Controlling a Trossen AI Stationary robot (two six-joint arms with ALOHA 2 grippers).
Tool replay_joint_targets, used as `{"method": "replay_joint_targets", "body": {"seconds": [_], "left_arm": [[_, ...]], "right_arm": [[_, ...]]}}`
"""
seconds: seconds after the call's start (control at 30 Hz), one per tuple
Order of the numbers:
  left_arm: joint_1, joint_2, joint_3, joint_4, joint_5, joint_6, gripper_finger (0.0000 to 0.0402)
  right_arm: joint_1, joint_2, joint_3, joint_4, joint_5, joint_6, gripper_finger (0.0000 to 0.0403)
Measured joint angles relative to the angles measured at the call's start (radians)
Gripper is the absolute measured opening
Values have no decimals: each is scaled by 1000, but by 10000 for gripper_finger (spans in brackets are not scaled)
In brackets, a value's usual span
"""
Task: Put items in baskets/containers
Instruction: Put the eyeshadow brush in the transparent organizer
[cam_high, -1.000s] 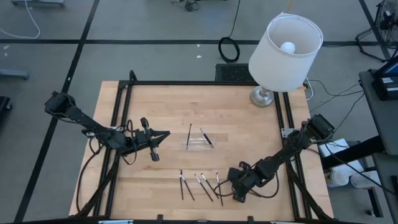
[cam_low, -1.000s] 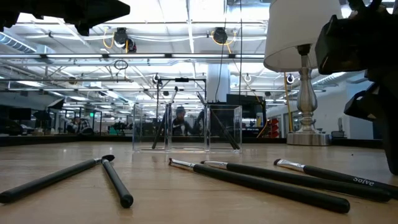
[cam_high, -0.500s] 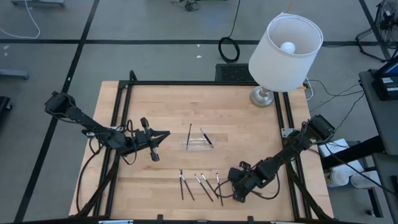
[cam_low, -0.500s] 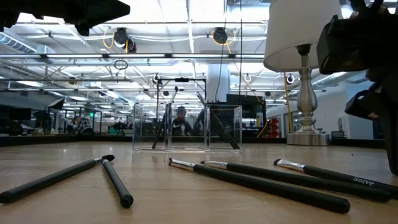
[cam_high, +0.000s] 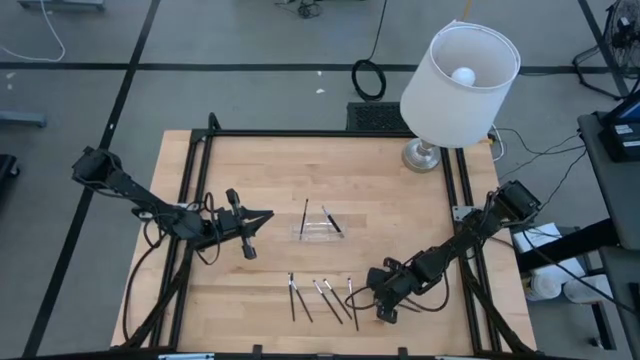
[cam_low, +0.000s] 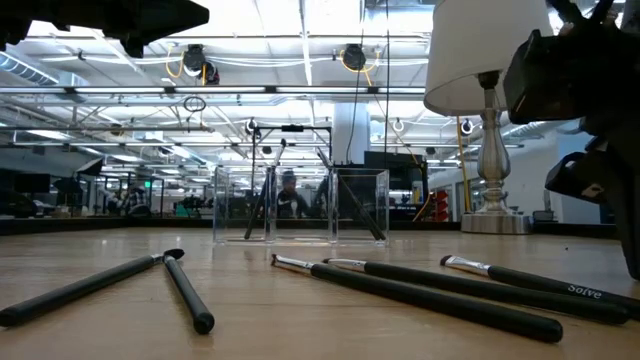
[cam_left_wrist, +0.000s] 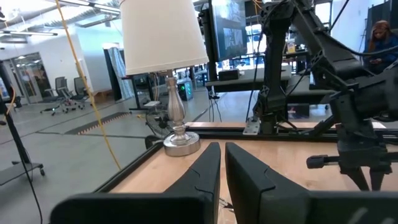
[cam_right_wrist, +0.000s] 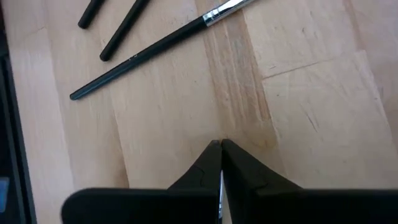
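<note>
Brushes (cam_high: 320, 295), slim makeup brushes with dark handles and silvery ferrules, are the items to be stowed. About five lie loose on the table (cam_high: 400, 210).

The right gripper (cam_right_wrist: 221, 144) is low over the wood, and the loose row lies just ahead of and beside its tips. Its jaws are pressed together. A pale sliver shows in the seam between them, but whether a brush is pinched there cannot be told.

Farther beyond the jaws, well apart from the row, stands the clear plastic tray (cam_high: 316, 236). Two brushes already lean in it, one at each end. By this count the task is in an early stage, with most of the brushes still to be lifted in.

The left gripper (cam_high: 250, 245) waits off to one side of the tray. Its jaws are all but together and hold nothing. A white-shaded lamp (cam_high: 460, 75) stands at the far corner.

Against the earlier frame, the right arm's wrist has shifted slightly. The loose brushes, the tray's contents and the left arm lie as they did.
</note>
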Motion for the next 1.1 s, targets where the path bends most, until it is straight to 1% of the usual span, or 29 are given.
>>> {"method": "replay_joint_targets", "body": {"seconds": [0.13, 0.27, 0.67, 0.93, 1.03, 1.1], "left_arm": [[0, 0, 0, 0, 0, 0, 35], [0, 0, 0, 0, 0, 0, 35], [0, 0, 0, 0, 0, 0, 35], [0, 0, 0, 0, 0, 0, 35], [0, 0, 0, 0, 0, 0, 35], [0, 0, 0, 0, 0, 0, 35]], "right_arm": [[-4, -57, 0, 15, 26, -32, 0], [-4, -101, -3, -14, 44, -60, 0], [-5, -213, -2, 6, 83, -68, 1], [-37, -342, 0, 15, 103, -110, 1], [-53, -392, 0, 20, 123, -139, 0], [-66, -423, 0, 54, 150, -179, 0]]}}
